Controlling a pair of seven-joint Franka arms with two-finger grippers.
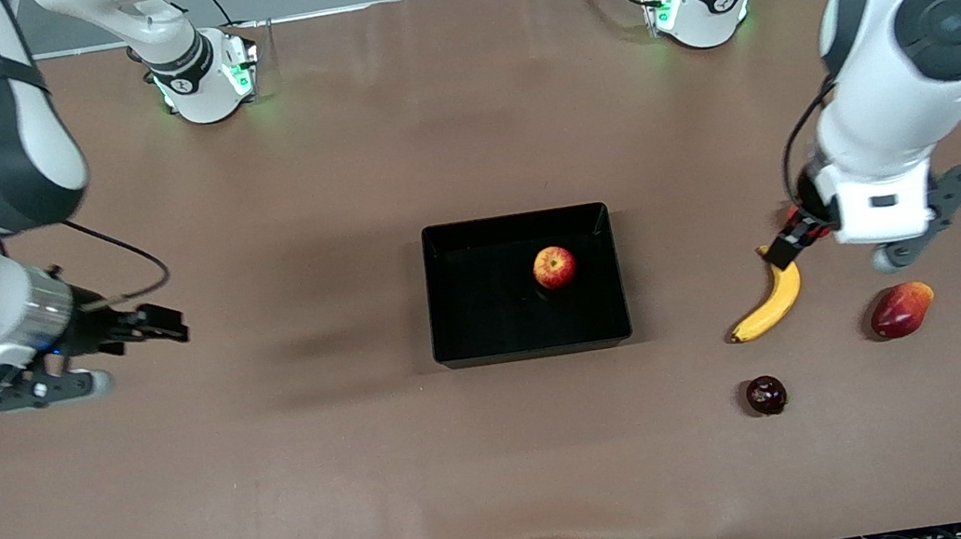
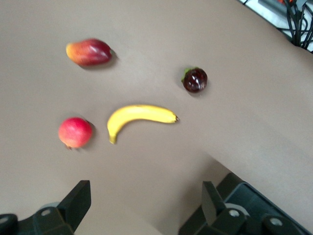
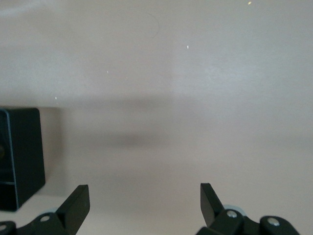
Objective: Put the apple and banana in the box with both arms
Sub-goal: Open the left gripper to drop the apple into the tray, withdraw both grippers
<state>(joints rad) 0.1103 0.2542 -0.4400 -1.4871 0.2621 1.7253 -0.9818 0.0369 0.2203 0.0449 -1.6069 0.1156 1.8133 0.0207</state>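
Note:
The apple (image 1: 553,267), red with yellow streaks, lies inside the black box (image 1: 486,311) at the middle of the table. The banana (image 1: 768,304) lies on the table beside the box, toward the left arm's end. It also shows in the left wrist view (image 2: 139,116). My left gripper (image 1: 789,245) is open and empty, over the banana's end that is farther from the front camera; in the left wrist view (image 2: 145,205) its jaws stand wide apart. My right gripper (image 1: 161,324) is open and empty, over bare table toward the right arm's end; it also shows in the right wrist view (image 3: 144,203).
An elongated dark-red-and-orange fruit (image 1: 902,309) and a dark round fruit (image 1: 766,395) lie near the banana, nearer the front camera. A plain red round fruit (image 2: 75,132) shows beside the banana in the left wrist view, and partly hidden behind my left gripper in the front view. A corner of the box (image 3: 19,156) shows in the right wrist view.

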